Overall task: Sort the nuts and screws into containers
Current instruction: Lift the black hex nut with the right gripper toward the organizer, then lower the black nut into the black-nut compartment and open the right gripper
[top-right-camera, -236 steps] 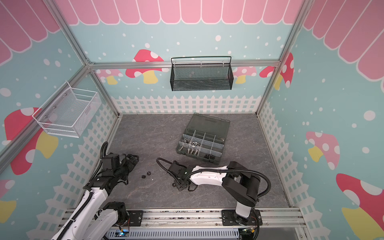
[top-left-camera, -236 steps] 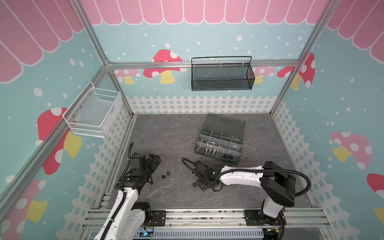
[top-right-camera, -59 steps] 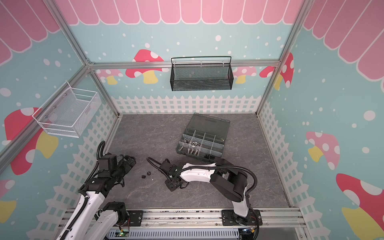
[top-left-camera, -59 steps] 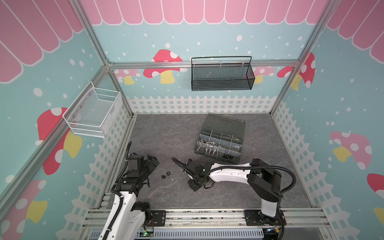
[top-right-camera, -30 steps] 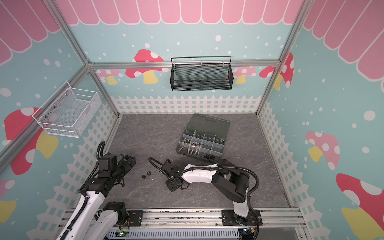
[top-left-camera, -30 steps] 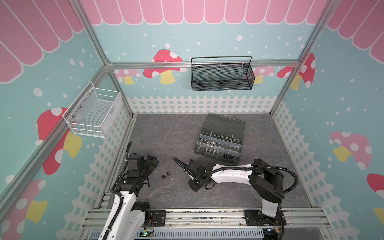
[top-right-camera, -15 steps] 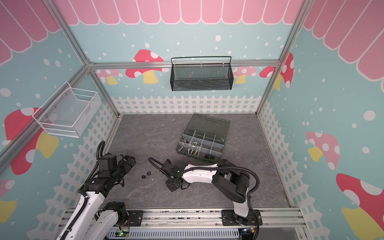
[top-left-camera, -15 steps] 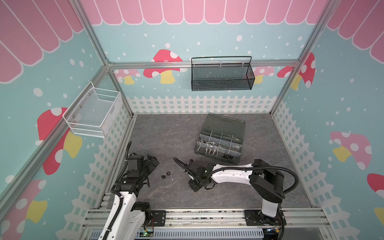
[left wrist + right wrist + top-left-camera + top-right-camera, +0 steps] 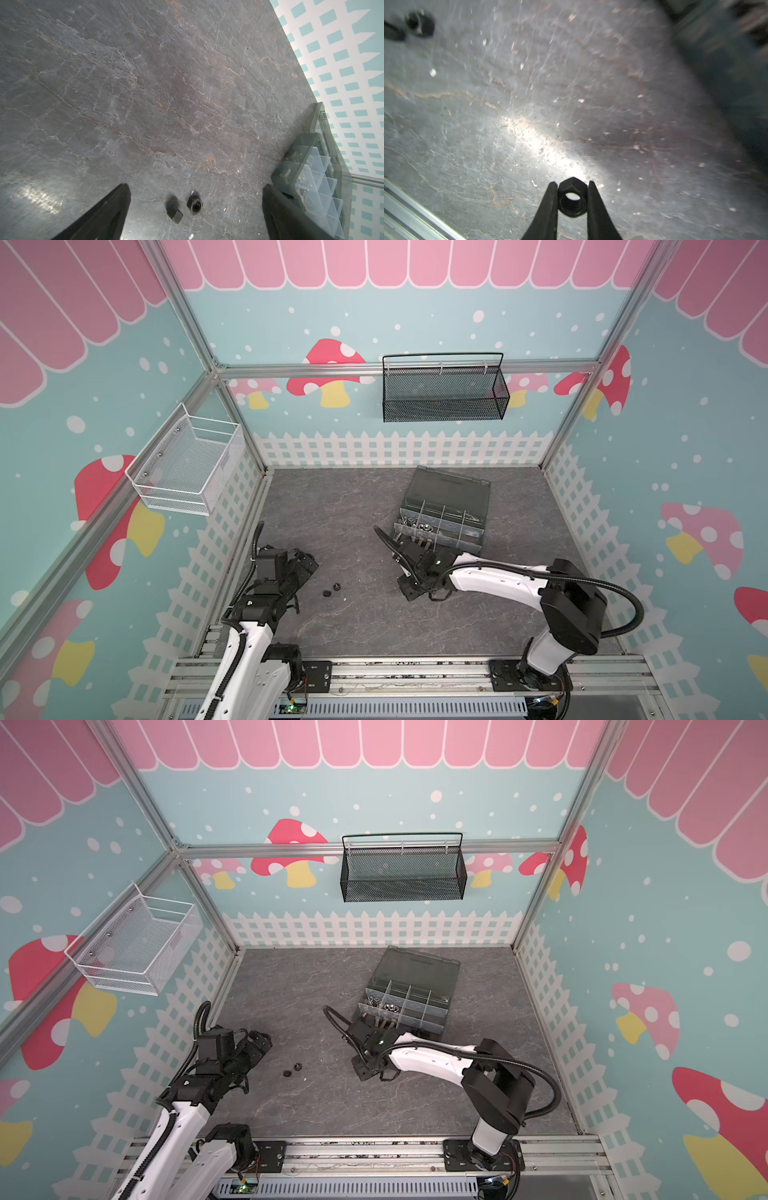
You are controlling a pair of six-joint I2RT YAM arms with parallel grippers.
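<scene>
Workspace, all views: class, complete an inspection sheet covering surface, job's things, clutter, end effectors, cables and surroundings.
Surface: grey stone-look tabletop, flat, with pale specks.
Job's things: two black nuts loose on the tabletop; third nut held; box open, silver hardware in some compartments.
Clutter: nothing seen beyond the specks.
End effectors: left end effector open, aimed at the loose nuts, touching neither; right end effector shut on the third nut.
Cables: black hose along each arm, clear of the loose nuts.
Surroundings: black basket and white basket on the walls; nothing seen inside.
</scene>
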